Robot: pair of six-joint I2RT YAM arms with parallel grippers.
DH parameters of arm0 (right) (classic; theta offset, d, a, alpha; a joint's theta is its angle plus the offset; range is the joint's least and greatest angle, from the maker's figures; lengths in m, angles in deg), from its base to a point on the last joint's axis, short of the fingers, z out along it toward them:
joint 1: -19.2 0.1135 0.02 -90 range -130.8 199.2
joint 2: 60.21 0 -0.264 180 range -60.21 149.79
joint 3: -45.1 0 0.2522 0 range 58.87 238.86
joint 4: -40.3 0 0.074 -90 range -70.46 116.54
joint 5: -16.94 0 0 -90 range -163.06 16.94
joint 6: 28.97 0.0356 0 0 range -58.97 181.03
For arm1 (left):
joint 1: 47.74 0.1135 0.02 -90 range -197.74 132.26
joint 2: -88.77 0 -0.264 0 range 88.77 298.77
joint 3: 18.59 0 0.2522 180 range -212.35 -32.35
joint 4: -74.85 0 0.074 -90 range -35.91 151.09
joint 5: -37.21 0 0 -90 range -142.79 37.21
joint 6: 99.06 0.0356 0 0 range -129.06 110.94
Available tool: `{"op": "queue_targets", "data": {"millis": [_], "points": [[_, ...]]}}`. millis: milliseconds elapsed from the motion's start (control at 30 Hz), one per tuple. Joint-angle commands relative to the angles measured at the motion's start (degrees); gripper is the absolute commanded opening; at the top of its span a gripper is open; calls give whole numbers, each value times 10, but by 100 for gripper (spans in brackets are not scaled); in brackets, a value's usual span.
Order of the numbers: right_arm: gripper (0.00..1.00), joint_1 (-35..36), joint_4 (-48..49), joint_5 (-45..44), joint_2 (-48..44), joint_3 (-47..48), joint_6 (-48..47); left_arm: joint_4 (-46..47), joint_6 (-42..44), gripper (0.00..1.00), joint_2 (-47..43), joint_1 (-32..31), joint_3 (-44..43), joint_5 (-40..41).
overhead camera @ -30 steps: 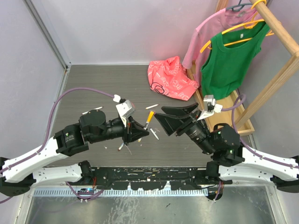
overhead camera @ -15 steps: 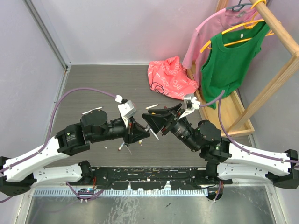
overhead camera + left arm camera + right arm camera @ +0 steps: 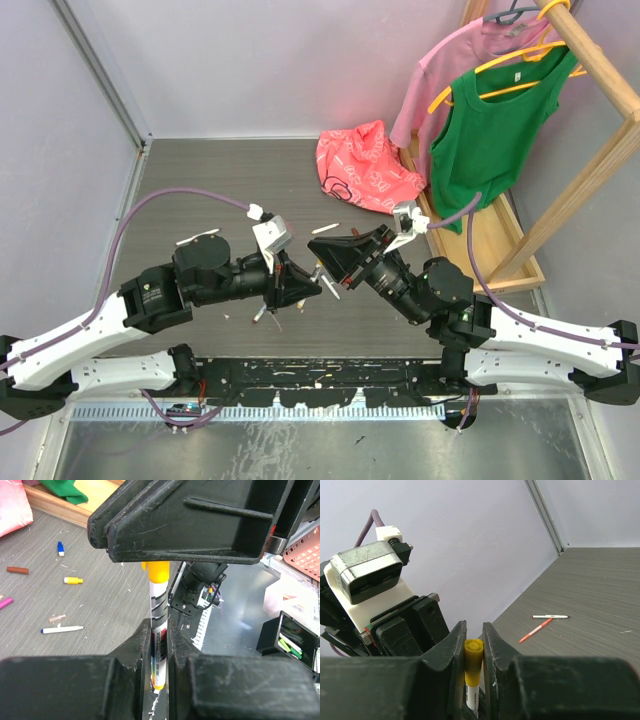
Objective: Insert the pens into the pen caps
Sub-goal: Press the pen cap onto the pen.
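Gripping is seen on both sides. A white pen [image 3: 159, 655] is clamped upright between the fingers of the left pincer [image 3: 160, 630], above the middle of the table [image 3: 220, 180]. The pen's upper end is met by a yellow cap [image 3: 473, 667], which is pinched in the right pincer [image 3: 473, 630], its jaws narrow and closed on the cap. How far the cap is seated cannot be told.

Print is carried along the pen barrel: a black-and-grey block, then a line of small text. None of it can be read.

Loose on the table in the left wrist view: blue cap [image 3: 60, 548], dark red cap [image 3: 17, 570], spare yellow cap [image 3: 73, 580], blue-tipped pen [image 3: 62, 629]. A second white pen [image 3: 550, 616] and an orange pen [image 3: 536, 630] are seen just beside each other. The white print on the pink bag [image 3: 365, 165] cannot be made out.
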Motion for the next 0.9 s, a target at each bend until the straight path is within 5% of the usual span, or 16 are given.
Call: {"op": "queue_targets", "data": {"millis": [0, 400, 867], "points": [[0, 2, 10, -2, -6, 16, 9, 13, -9, 0, 2, 1, -14, 11], [0, 12, -28, 42, 48, -33, 112, 51, -41, 0, -52, 1, -32, 99], [0, 156, 23, -60, 143, -116, 209, 63, -28, 0, -27, 1, -92, 137]]}}
